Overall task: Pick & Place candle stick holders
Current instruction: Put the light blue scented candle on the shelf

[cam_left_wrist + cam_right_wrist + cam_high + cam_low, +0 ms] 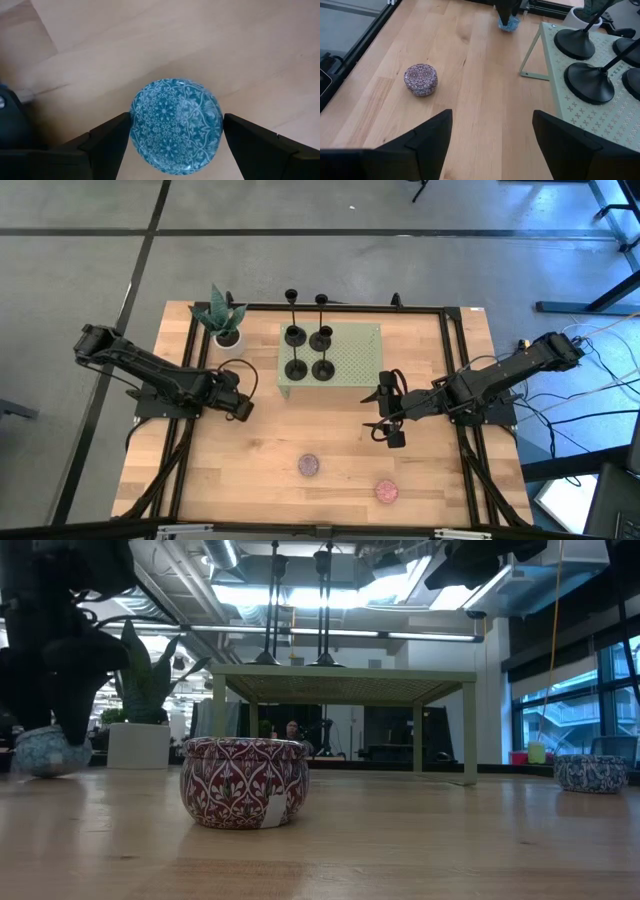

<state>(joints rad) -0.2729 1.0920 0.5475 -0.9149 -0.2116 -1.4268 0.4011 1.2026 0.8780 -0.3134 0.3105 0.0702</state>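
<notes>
Four matte-black candle stick holders [307,350] stand on their disc bases on a pale green perforated stand [350,360] at the table's far middle; they also show in the right wrist view [590,75]. My left gripper [240,405] is left of the stand, over a round blue patterned tin [176,131], with a finger on each side of it. My right gripper [390,420] is open and empty, just right of the stand's near corner. My left gripper has the blue tin's round side wall [134,131] between its two fingers, one finger on each opposite side. The fingers come from above, pointing down. In the low view the tin [42,752] stands upright with its bottom on the table.
A potted green plant [222,315] stands at the far left. A red-patterned tin [309,466] and a pink one [386,491] lie near the front edge. The low view shows another blue tin [590,772] at the right. Bare wood lies between the grippers.
</notes>
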